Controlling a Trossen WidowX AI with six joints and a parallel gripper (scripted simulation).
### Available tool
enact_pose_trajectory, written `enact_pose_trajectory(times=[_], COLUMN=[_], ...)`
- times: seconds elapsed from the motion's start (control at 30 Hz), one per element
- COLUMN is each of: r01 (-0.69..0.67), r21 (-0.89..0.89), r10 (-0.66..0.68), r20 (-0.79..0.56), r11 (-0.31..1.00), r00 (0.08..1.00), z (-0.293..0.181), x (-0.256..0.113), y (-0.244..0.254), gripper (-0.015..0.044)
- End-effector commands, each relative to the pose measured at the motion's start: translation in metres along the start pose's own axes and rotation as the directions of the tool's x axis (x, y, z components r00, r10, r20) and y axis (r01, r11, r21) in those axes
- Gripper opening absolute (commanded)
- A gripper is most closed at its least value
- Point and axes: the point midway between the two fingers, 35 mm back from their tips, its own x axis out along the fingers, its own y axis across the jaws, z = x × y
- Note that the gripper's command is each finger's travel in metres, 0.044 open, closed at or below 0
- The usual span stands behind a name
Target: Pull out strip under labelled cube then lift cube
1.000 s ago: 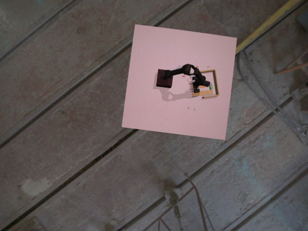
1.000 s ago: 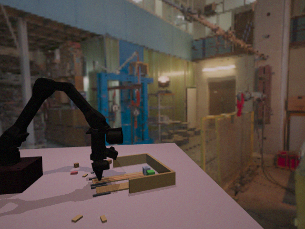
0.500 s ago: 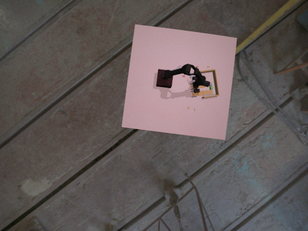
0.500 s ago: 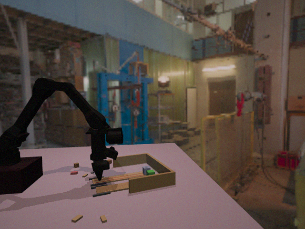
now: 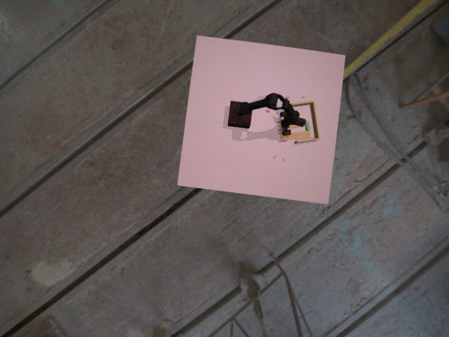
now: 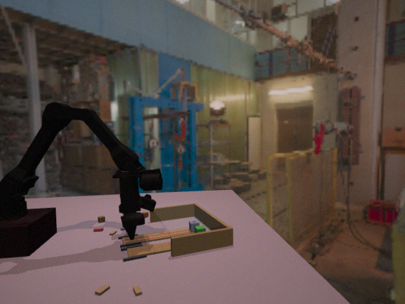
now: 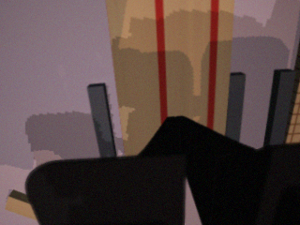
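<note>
My gripper (image 6: 131, 237) (image 7: 174, 125) is shut and empty. It points down, with its tips at or just above the near end of the strip with two red lines (image 6: 163, 234) (image 7: 187, 28); contact is unclear. A blue-grey cube (image 6: 193, 225) (image 5: 307, 123) stands at the far end of that strip inside the wooden frame. A green cube (image 6: 199, 228) (image 5: 308, 128) is beside it. No label is readable on either, and what is under the green cube is hidden. A second strip with a grid pattern (image 6: 149, 250) (image 7: 296, 117) lies alongside.
The wooden frame (image 6: 202, 241) (image 5: 315, 119) walls in the cubes. Short dark rails (image 6: 134, 258) (image 7: 100, 119) flank the strips' near ends. A red piece (image 6: 98, 229) (image 5: 268, 111), a brown block (image 6: 101, 219) and small tan pieces (image 6: 102, 289) (image 5: 283, 159) lie outside the frame.
</note>
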Motion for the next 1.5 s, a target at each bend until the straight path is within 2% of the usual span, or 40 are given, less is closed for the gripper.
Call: enact_pose_trajectory(times=[0.0, 1.47], r01=[-0.005, -0.004], r21=[0.0, 0.0], r10=[0.005, 0.004], r20=[-0.018, -0.024], r11=[1.0, 1.0], r00=[1.0, 1.0], z=[-0.012, -0.079], x=[0.004, 0.006], y=[0.0, -0.001], gripper=[0.0, 0.0])
